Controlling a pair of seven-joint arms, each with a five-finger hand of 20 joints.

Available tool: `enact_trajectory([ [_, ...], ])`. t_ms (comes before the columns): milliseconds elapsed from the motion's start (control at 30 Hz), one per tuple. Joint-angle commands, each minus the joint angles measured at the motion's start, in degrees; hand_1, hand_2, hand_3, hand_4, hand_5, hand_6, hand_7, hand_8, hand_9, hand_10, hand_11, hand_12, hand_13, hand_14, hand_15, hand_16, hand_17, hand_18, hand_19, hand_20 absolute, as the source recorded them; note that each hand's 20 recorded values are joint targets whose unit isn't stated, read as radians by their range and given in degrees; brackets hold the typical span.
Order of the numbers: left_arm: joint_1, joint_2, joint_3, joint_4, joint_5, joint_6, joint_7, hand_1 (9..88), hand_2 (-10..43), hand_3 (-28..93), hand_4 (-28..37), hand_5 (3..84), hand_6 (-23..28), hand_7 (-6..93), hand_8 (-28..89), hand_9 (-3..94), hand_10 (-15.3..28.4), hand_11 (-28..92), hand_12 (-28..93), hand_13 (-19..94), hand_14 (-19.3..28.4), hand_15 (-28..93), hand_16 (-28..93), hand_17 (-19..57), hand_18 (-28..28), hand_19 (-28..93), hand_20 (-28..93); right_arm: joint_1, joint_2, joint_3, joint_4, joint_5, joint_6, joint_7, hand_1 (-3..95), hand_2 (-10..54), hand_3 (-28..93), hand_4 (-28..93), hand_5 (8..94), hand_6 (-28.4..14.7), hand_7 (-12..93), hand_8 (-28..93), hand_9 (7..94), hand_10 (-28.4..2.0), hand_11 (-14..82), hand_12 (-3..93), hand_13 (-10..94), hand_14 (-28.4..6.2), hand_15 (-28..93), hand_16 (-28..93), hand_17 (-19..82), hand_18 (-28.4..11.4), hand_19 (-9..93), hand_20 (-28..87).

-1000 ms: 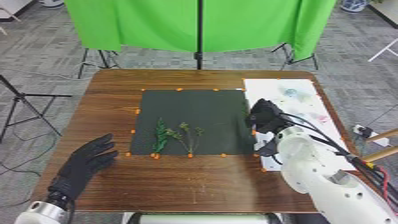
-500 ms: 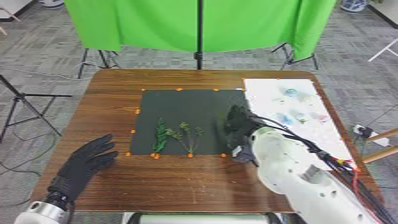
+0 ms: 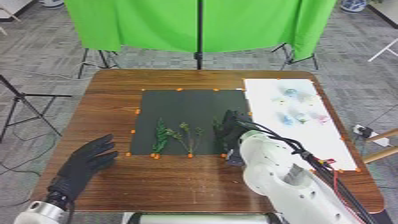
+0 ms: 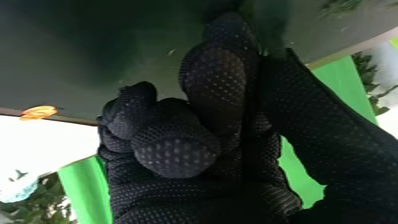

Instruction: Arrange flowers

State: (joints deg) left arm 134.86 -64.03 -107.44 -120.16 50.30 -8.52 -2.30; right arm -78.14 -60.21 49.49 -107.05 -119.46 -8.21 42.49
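Head view shows my right hand (image 3: pixel 233 125) shifted left over the dark mat (image 3: pixel 178 106), fingers pinched on a green sprig (image 3: pixel 218 128) at their tips, probably ready to lay beside the stems (image 3: pixel 190 143).

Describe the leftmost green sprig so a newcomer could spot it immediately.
On the brown table lies a dark mat, left of a white sheet. Near the mat's lower left corner lies the leftmost green sprig. Its leaves pack into one narrow shape, unlike the thin, branching sprig beside it.

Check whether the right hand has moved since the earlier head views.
Yes, the right hand has moved left, away from the white sheet and over the dark mat.
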Motion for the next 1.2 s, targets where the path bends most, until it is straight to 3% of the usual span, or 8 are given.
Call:
enact_trajectory([
  [33, 1.5, -0.18, 0.53, 1.24, 0.46, -0.57, -1.96, 25.5, 0.5, 71, -28.3, 30.4, 4.2, 19.6, -10, 26.5, 11.9, 21, 15, 21, 15.4, 38, -4, -9.2, 22.1, 53, 0, -1.1, -1.4, 1.1, 0.5, 1.0, -2.4, 1.6, 39.5, -6.3, 93, -18, 88.9, -7.1, 30, 4, 86.9, -6.3, 46.2, 35.3, 87, -0.5, 73, 28, 36, -19.6, 90, 39],
  [367, 1.5, -0.32, 0.51, 1.26, 0.45, -0.85, -2.28, 25.5, 0.6, 71, -28.3, 30.4, 4.3, 19.7, -10, 26.5, 11.8, 21, 14, 21, 15.3, 38, -4, -9.1, 22.0, 53, 0, -1.7, -2.4, 2.1, 0.8, 3.0, -6.0, 4.6, 38.0, -4.3, 93, -19, 90.0, -9.8, 25, 4, 86.9, -6.5, 47.3, 33.0, 87, -0.3, 73, 28, 37, -19.8, 91, 38],
  [400, 1.4, -0.33, 0.51, 1.27, 0.44, -0.85, -2.33, 25.5, 0.6, 71, -28.3, 30.4, 4.2, 19.8, -10, 26.5, 11.8, 21, 15, 21, 15.4, 38, -4, -9.1, 22.0, 53, 0, -1.6, -2.4, 2.2, 0.8, 3.4, -6.3, 4.8, 39.0, -5.6, 92, -20, 84.5, -10.0, 38, 2, 88.6, -6.7, 45.0, 32.8, 88, -0.3, 70, 29, 38, -20.3, 89, 39],
  [433, 1.4, -0.3, 0.47, 1.27, 0.38, -0.85, -2.36, 25.4, 0.6, 71, -28.3, 30.4, 4.2, 19.8, -10, 26.5, 11.8, 21, 15, 21, 15.4, 38, -4, -9.1, 22.0, 53, 0, -1.7, -2.5, 2.3, 0.8, 3.6, -6.3, 4.9, 40.6, -8.2, 89, -21, 76.2, -9.5, 59, -2, 91.4, -7.1, 41.1, 31.9, 91, -0.3, 65, 32, 39, -20.8, 87, 39],
  [500, 1.5, -0.45, 0.39, 1.22, 0.43, -0.88, -2.43, 25.4, 0.6, 71, -28.3, 30.4, 4.2, 19.9, -10, 26.6, 11.8, 21, 15, 21, 15.4, 38, -4, -9.2, 22.0, 53, 0, -1.5, -2.6, 2.4, 1.0, 3.3, -7.7, 5.1, 40.7, -9.4, 87, -22, 72.0, -8.1, 69, -3, 92.8, -7.4, 40.3, 28.9, 92, -0.2, 62, 33, 40, -21.1, 87, 39],
  [900, 0.9, -0.45, 0.48, 1.46, 0.38, -1.07, -2.75, 25.4, 0.5, 71, -28.3, 30.4, 4.3, 19.7, -10, 26.6, 11.8, 21, 15, 21, 15.4, 38, -4, -9.1, 22.0, 53, 0, -1.1, -1.9, 2.5, 1.1, 4.0, -6.9, 4.4, 31.5, -4.3, 86, -25, 71.7, -3.4, 65, 3, 93.2, -7.8, 39.3, 28.9, 92, -0.5, 62, 34, 40, -21.9, 88, 38],
  [1100, 0.9, -0.46, 0.47, 1.49, 0.39, -1.12, -2.81, 25.3, 0.5, 71, -28.3, 30.4, 4.3, 19.7, -10, 26.5, 11.8, 21, 15, 21, 15.4, 38, -4, -9.2, 22.1, 53, 0, -1.4, -1.8, 3.0, -0.1, 3.7, -7.8, 4.1, 26.0, -1.3, 86, -23, 72.5, -2.8, 67, -20, 93.2, -8.0, 39.1, 28.6, 92, -0.6, 62, 34, 40, -22.0, 88, 37],
  [1200, 1.0, -0.61, 0.37, 1.49, 0.42, -1.19, -2.84, 25.4, 0.5, 71, -28.3, 30.4, 4.2, 19.7, -10, 26.5, 11.8, 21, 15, 21, 15.4, 38, -4, -9.2, 22.1, 53, 0, -1.6, -1.7, 3.3, -0.8, 3.7, -8.7, 4.2, 25.3, -1.7, 85, -23, 72.6, -2.8, 68, -22, 93.2, -8.1, 39.1, 28.8, 92, -0.7, 62, 34, 40, -22.1, 89, 37],
])
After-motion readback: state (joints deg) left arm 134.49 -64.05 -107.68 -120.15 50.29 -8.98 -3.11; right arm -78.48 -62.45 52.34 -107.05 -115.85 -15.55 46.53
